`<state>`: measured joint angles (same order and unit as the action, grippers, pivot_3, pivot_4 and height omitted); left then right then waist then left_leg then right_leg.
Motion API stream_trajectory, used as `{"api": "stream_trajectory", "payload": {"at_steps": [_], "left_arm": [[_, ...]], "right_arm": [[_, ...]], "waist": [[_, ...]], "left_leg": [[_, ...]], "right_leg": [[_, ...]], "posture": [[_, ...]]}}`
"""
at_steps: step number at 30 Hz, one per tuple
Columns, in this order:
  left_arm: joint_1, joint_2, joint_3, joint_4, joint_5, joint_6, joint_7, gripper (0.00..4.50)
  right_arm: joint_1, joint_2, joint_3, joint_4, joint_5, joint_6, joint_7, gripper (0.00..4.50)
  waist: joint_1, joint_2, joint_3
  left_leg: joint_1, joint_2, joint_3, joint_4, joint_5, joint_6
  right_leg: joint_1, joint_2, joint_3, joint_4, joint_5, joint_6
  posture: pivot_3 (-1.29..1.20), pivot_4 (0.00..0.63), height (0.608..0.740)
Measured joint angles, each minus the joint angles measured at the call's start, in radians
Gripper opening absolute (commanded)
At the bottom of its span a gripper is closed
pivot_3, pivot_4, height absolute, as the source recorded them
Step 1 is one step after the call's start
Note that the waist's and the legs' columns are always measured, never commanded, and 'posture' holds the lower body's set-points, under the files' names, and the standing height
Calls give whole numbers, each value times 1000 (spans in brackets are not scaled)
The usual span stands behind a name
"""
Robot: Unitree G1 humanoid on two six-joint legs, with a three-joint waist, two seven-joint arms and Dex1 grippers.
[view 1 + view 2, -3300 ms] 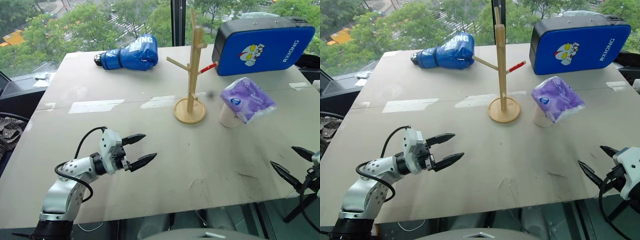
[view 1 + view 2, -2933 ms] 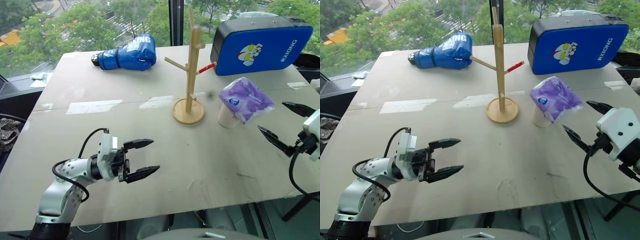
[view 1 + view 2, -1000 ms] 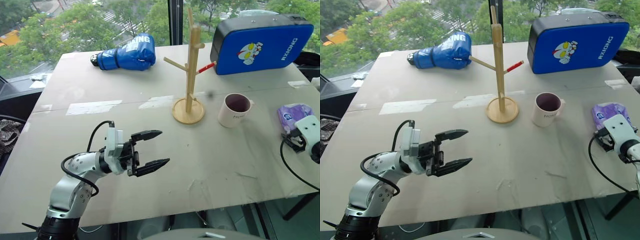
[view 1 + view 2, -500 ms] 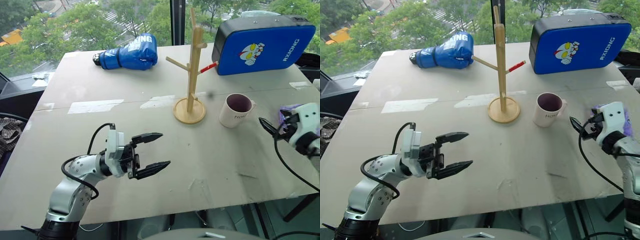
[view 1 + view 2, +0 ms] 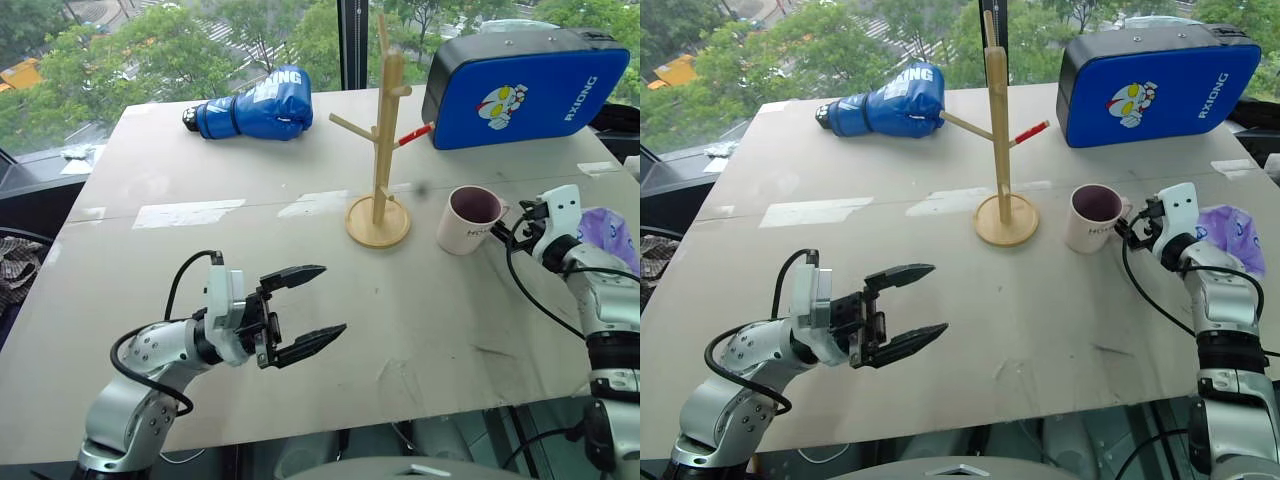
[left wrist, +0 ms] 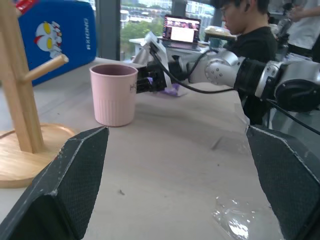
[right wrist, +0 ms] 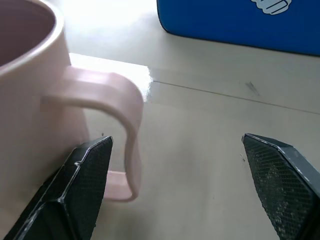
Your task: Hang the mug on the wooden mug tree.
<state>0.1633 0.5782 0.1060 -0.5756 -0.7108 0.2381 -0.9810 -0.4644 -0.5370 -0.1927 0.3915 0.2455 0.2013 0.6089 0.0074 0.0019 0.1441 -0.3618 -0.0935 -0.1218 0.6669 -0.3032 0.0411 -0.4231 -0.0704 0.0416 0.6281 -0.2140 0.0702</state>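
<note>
A wide grey-beige desk [image 5: 300,300] with pale tape patches is set against tall windows, green trees and a street seen below. A blue rectangular padded strike pad with a cartoon figure [image 5: 525,88] is stood at the far right edge; a blue boxing glove [image 5: 255,104] is laid at the far left. The tall light-wood mug tree on a round disc base [image 5: 380,150] is stood upright near the middle, its pegs bare. The pale pink ceramic mug with maroon inside [image 5: 470,220] is set upright on the desk just right of the tree, handle turned rightward. The right claw [image 7: 177,180] is spread wide, one finger [image 7: 82,185] beside the handle. A purple tissue pack [image 5: 610,228] is lying behind that arm. The left claw [image 5: 305,310] is held apart, empty, over the near desk.
</note>
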Motion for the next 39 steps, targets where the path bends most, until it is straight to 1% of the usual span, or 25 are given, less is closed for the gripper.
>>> {"api": "stream_trajectory", "payload": {"at_steps": [2, 3, 4, 5, 6, 9, 11, 13, 17, 18, 20, 22, 23, 26, 29, 33, 35, 36, 39], "left_arm": [[7, -7, 1, -4, 0, 0, 18, 4500], [17, -10, 1, -6, 1, 0, 28, 4500], [28, -15, 1, -10, 2, 0, 35, 4500], [38, -17, 0, -20, 3, 0, 46, 4500], [43, -18, -1, -31, 3, 0, 53, 4500], [46, -20, -12, -52, 5, 1, 75, 4500], [43, -22, -27, -56, 11, 3, 91, 4500], [35, -26, -36, -58, 13, 7, 104, 4500], [19, -54, -40, -56, 29, 2, 133, 4500], [10, -76, -40, -47, 51, -20, 145, 4500], [-12, -129, -37, -1, 83, -84, 152, 4500], [-19, -152, -36, 20, 73, -108, 141, 4500], [-23, -161, -31, 32, 55, -121, 129, 4500], [-40, -145, 5, 33, 5, -117, 124, 4500], [-49, -79, 65, -47, -93, -39, 181, 4500], [-29, -60, 82, -170, -173, 22, 270, 4500], [8, -66, 75, -217, -175, 35, 304, 4500], [12, -68, 69, -221, -174, 36, 308, 4500], [56, -118, 3, -217, -111, 12, 308, 4500]], "right_arm": [[-13, 6, 2, 32, -1, -20, 12, 4198], [-28, 10, 8, 63, -3, -37, 19, 3687], [-38, 13, 15, 87, -6, -54, 25, 3421], [-44, 14, 21, 109, -10, -65, 33, 3012], [-46, 14, 23, 126, -12, -76, 41, 2404], [-47, 13, 28, 143, -17, -95, 60, 879], [-46, 11, 28, 136, -16, -97, 70, 45], [-33, 0, 28, 103, -11, -94, 89, 45], [-22, -33, 27, -33, 24, -51, 133, 45], [-29, -47, 28, -80, 38, -27, 153, 45], [-90, -57, 41, -135, 58, 19, 192, 45], [-156, -66, 66, -151, 65, 31, 226, 45], [-215, -69, 85, -143, 65, 34, 259, 45], [-373, -75, 142, -55, 53, 18, 346, 45], [-554, -77, 205, 173, -4, -62, 446, 45], [-715, -66, 237, 445, -66, -173, 549, 45], [-785, -56, 247, 563, -90, -225, 614, 45], [-791, -56, 247, 572, -92, -231, 622, 45], [-853, -29, 262, 658, -122, -281, 698, 45]], "waist": [[-2, 0, 0], [-4, 0, 0], [-8, 0, 0], [-12, 0, 0], [-13, 0, 0], [-15, 0, 0], [-18, 0, 0], [-18, 0, 0], [-20, 1, 0], [-21, 1, 0], [-24, 1, 1], [-25, 1, 1], [-24, 1, 1], [-22, 1, 1], [-19, 0, 2], [-21, -1, 2], [-23, -1, 2], [-23, -1, 2], [-27, 0, 3]], "left_leg": [[0, 0, 0, 0, 0, 0], [0, 0, 0, 0, 0, 0], [0, 0, 0, 0, 0, 0], [0, 0, 0, 0, 0, 0], [0, 0, 0, 0, 0, 0], [0, 0, 0, 0, 0, 0], [0, 0, 0, 0, 0, 0], [0, 0, 0, 0, 0, 0], [0, 0, 0, 0, 0, 0], [0, 0, 0, 0, 0, 0], [0, 0, 0, 0, 0, 0], [0, 1, 0, 0, 0, 0], [0, 1, 0, 0, 0, 0], [0, 1, -1, 0, 0, 0], [-2, 0, -1, 0, 0, 0], [-3, 0, 0, -1, 0, 0], [-6, 0, 1, -2, 0, 0], [-6, 0, 1, -3, 0, 0], [-6, 1, 2, -3, 0, 0]], "right_leg": [[0, 0, 0, 0, 0, 0], [0, 0, 0, 0, 0, 0], [0, 0, 0, 0, 0, 0], [0, 0, 0, 0, 0, 0], [0, 0, 0, 0, 0, 0], [0, 0, 0, 0, 0, 0], [0, 0, 0, 0, 0, 0], [0, 0, 0, 0, 0, 0], [0, 0, 0, 0, 0, 0], [0, 0, 0, 0, 0, 0], [0, 0, 1, 0, 1, -1], [0, 0, 0, 0, 1, -1], [0, 0, 0, 0, 1, -1], [0, 0, -1, 0, 1, -1], [-1, -1, -1, -1, 1, -1], [-2, -1, 0, -3, 1, -1], [-7, -1, 0, -2, 1, -1], [-7, -1, 0, -2, 1, -1], [-8, 0, 1, 0, 1, -1]], "posture": [[0, 150, 740], [0, 150, 740], [0, 150, 740], [0, 150, 740], [0, 150, 740], [0, 150, 740], [0, 150, 740], [0, 150, 740], [0, 150, 740], [0, 150, 740], [0, 150, 740], [0, 150, 740], [0, 150, 740], [0, 150, 740], [0, 150, 740], [0, 150, 740], [0, 150, 740], [0, 150, 740], [0, 150, 740]]}}
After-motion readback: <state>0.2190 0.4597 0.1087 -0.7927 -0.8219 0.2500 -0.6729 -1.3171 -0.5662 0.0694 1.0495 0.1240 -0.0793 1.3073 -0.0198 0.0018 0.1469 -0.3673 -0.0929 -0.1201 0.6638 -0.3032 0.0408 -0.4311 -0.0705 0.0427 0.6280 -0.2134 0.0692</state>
